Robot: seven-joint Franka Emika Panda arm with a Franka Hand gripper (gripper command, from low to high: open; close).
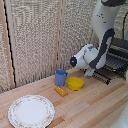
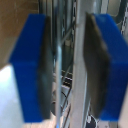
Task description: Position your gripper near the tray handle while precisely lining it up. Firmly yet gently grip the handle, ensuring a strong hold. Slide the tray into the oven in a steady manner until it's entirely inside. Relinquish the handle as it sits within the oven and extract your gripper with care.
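In the exterior view my white arm reaches down to the oven, a black-and-silver box at the exterior view's right. The tray, a dark wire rack, sticks out of its front toward the table. My gripper sits at the rack's front edge; its fingertips are hard to make out there. In the wrist view the gripper is open, its blue fingers standing on either side of the tray handle. The bar lies close against one pad, with a gap to the other.
A blue mug, a yellow bowl and a small orange item stand on the wooden table just beside the rack. A round patterned plate lies at the front on the exterior view's left. A woven screen stands behind.
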